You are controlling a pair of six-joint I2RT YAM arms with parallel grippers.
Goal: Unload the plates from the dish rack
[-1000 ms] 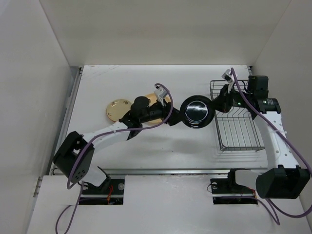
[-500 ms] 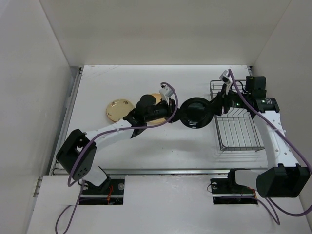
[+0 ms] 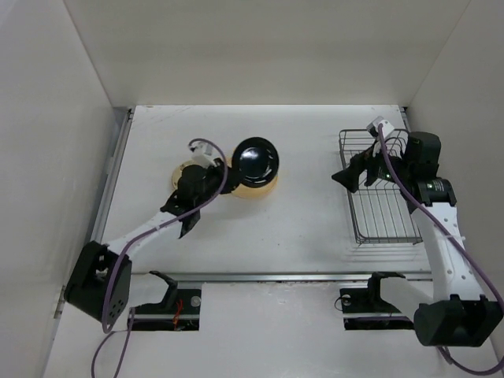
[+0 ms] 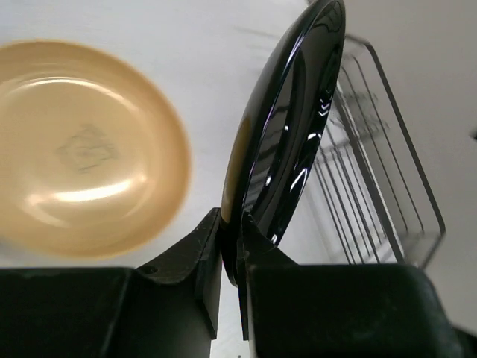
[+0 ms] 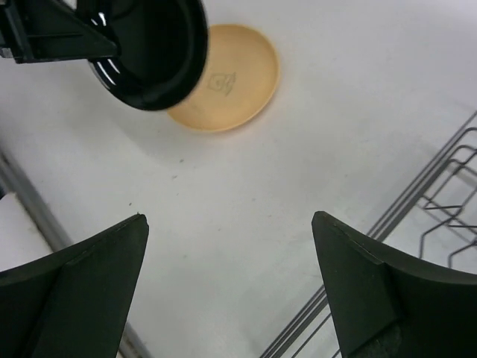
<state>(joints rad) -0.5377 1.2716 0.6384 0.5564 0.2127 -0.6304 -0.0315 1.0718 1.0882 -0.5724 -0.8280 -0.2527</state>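
A glossy black plate [image 3: 257, 160] hangs tilted on edge, with my left gripper [image 3: 235, 168] shut on its rim. Right below it a peach-tan plate [image 3: 264, 187] lies flat on the table. In the left wrist view both fingers [image 4: 205, 242] pinch the black plate [image 4: 291, 134] beside the tan plate [image 4: 82, 149]. A yellow plate [image 3: 179, 168] peeks out from under my left arm. The grey wire dish rack [image 3: 383, 206] stands at the right with no plate in it. My right gripper [image 3: 347, 178] is open at the rack's left side, holding nothing [image 5: 231, 224].
White walls enclose the table on the left, back and right. The rack's wires [image 5: 440, 186] run along the right of the right wrist view, with the black plate [image 5: 156, 52] and the tan plate [image 5: 238, 74] far off.
My right gripper let go of the black plate, opened wide and stayed by the rack. My left gripper shut on the plate and carried it left, over the tan plate.
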